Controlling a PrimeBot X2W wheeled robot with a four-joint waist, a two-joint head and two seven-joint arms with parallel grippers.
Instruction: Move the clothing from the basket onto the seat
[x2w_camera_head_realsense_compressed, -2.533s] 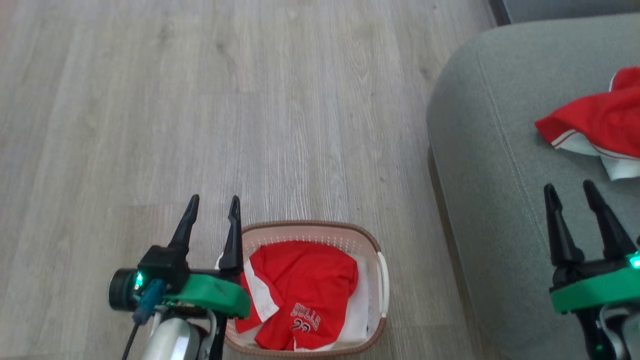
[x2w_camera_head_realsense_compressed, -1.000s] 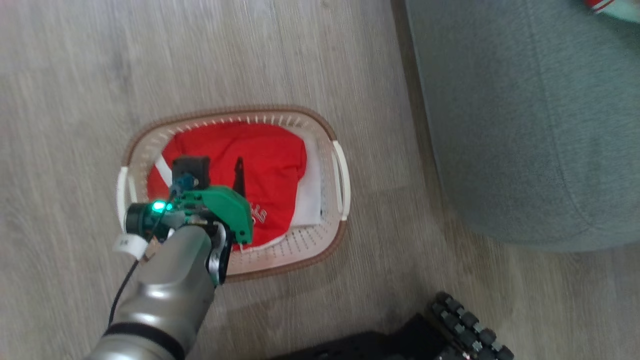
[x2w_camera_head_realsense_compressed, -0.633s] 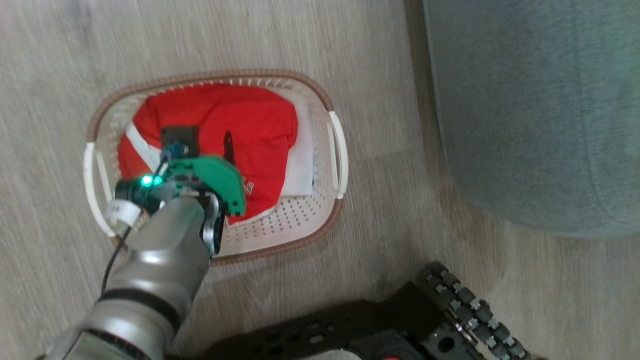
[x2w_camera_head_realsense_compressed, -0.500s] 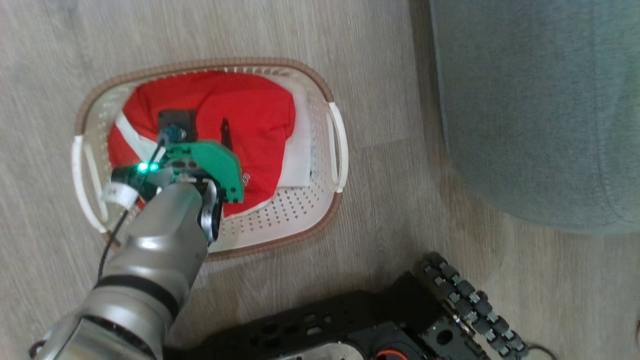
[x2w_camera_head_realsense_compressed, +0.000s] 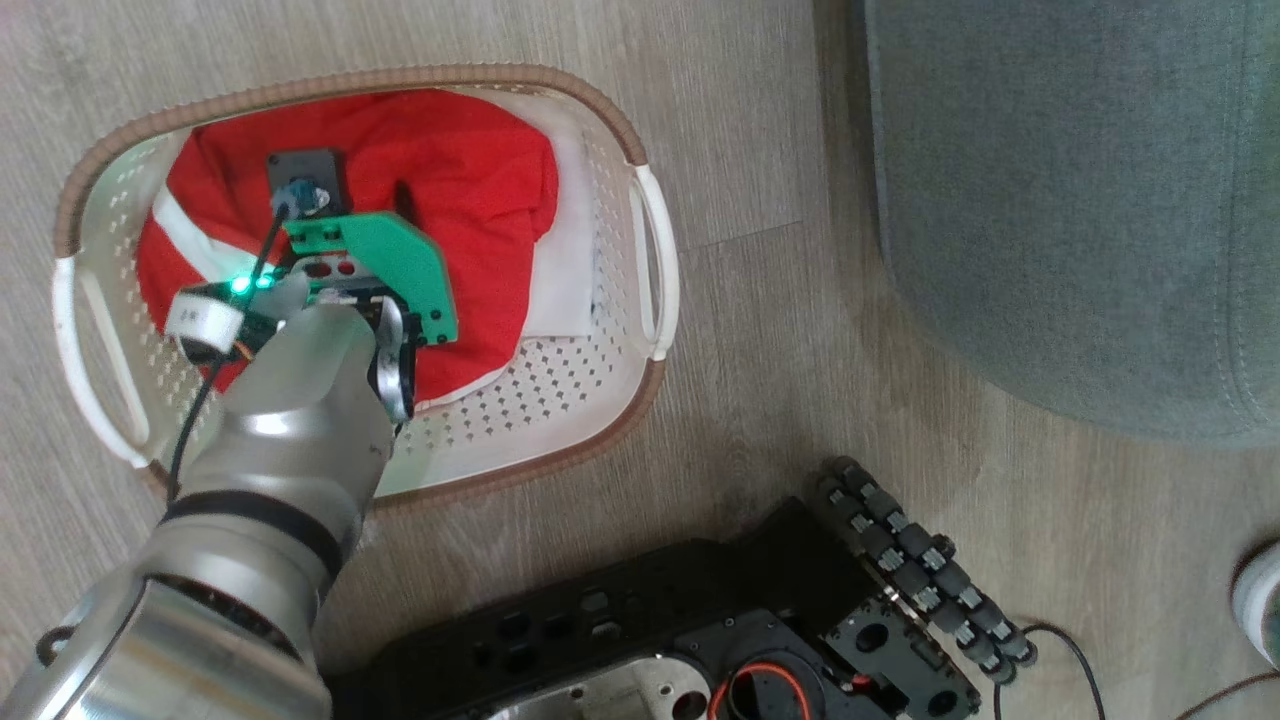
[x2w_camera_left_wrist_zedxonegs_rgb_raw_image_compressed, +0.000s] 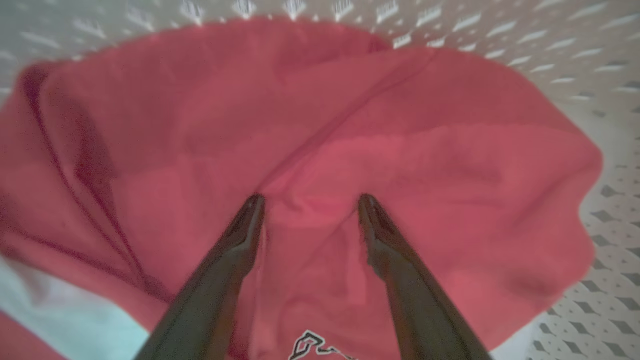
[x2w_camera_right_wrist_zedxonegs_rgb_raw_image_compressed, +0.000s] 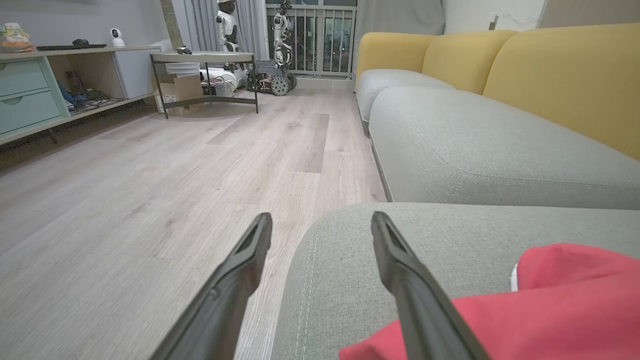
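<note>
Left wrist view, clothing (x2w_camera_left_wrist_zedxonegs_rgb_raw_image_compressed: 320, 150) between parted jaws

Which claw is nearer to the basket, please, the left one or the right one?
Left. The left claw is down inside the basket, open against the red jersey there; the right claw hangs open over the seat, beside another red garment.

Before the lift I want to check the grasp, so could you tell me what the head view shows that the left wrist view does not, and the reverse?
Head view: the basket with its brown rim and white handles, the grey-green seat to its right, the wooden floor, the robot's black base. Left wrist view: the left hand open, both fingertips pressing into a fold, plus a bit of black print. Both: the red garment lying in the perforated basket.
</note>
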